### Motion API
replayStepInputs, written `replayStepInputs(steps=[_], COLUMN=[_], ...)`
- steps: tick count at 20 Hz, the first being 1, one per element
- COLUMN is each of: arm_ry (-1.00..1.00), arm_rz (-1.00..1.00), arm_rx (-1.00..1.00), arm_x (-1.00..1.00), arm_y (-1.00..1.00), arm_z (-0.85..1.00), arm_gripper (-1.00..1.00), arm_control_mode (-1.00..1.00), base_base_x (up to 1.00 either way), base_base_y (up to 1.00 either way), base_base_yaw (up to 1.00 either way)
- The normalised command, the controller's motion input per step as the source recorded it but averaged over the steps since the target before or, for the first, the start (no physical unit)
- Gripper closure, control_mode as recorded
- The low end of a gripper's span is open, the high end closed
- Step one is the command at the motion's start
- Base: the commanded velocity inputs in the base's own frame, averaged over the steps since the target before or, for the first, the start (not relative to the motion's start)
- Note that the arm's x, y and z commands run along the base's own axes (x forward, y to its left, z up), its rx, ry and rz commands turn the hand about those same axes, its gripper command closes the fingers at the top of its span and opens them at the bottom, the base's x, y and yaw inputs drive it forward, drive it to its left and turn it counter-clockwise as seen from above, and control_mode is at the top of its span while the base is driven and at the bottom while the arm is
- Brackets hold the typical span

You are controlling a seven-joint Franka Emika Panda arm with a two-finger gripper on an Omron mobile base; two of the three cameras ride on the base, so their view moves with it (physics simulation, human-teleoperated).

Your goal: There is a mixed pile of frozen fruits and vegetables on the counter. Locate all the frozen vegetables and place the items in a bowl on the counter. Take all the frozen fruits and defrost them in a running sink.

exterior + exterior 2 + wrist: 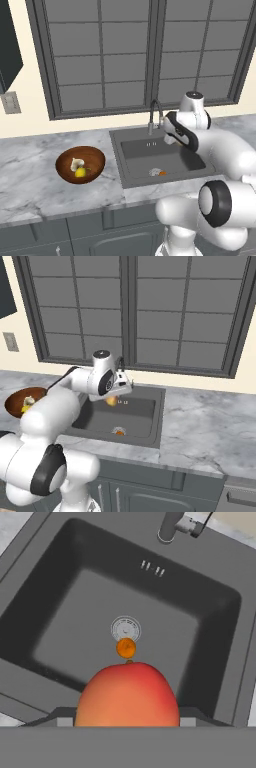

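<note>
Peach (127,694), rounded and without clear long axis, fills the hand view's lower centre, gripped narrowly by the gripper (111,400) above the sink (65,567).

Arm reaches over the sink (145,416); the jaws hold an orange-red fruit (111,401) above the basin. Small orange ball (119,431) rests at the drain. Brown bowl (15,397) sits on the marble tabletop (205,431) at far left, with yellow and whitish pieces inside.
</note>
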Motion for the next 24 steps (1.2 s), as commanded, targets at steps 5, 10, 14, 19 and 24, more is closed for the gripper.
replayStepInputs(steps=[5, 10, 14, 19, 24], arm_ry=[0.06, 0.0, 0.0, -0.04, 0.0], arm_rz=[0.0, 0.0, 0.0, 0.0, 0.0], arm_rx=[0.0, 0.0, 0.0, 0.0, 0.0], arm_x=[0.16, 0.11, 0.12, 0.06, 0.15], arm_y=[0.0, 0.0, 0.0, 0.0, -0.01], arm_z=[-0.33, -0.25, -0.24, -0.19, -0.26], arm_gripper=[1.0, 1.0, 1.0, 1.0, 1.0], arm_control_mode=[-1.0, -1.0, -1.0, -1.0, -1.0], base_base_x=[0.0, 0.0, 0.0, 0.0, 0.0], base_base_y=[0.0, 0.0, 0.0, 0.0, 0.0], base_base_yaw=[0.0, 0.0, 0.0, 0.0, 0.0])
